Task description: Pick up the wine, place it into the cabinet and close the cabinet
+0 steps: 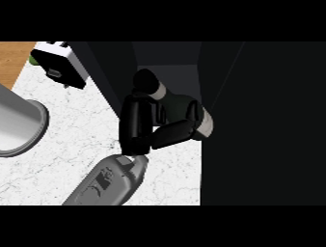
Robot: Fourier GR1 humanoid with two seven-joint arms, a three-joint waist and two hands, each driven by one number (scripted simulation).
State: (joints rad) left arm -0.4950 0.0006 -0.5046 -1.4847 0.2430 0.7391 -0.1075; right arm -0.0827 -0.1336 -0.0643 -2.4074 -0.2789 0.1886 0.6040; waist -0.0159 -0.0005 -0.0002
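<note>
The wine (182,107) is a dark green bottle with a pale label band and a pale ring at its neck. It is held tilted at the mouth of the dark cabinet (167,57), neck pointing inward. My left hand (137,123) is shut on it, fingers along its left side and thumb across its lower body, hiding much of the glass. The grey forearm comes in from the lower edge, left of centre. A wide black panel (273,120) of the cabinet, probably its open door, fills the right side. My right hand does not show.
A large grey cylinder (9,116) with a flared rim stands on the white marble counter (59,159) at the left. A white and black appliance (61,62) sits at the back left beside the cabinet's side wall. Brown floor shows beyond the counter's corner.
</note>
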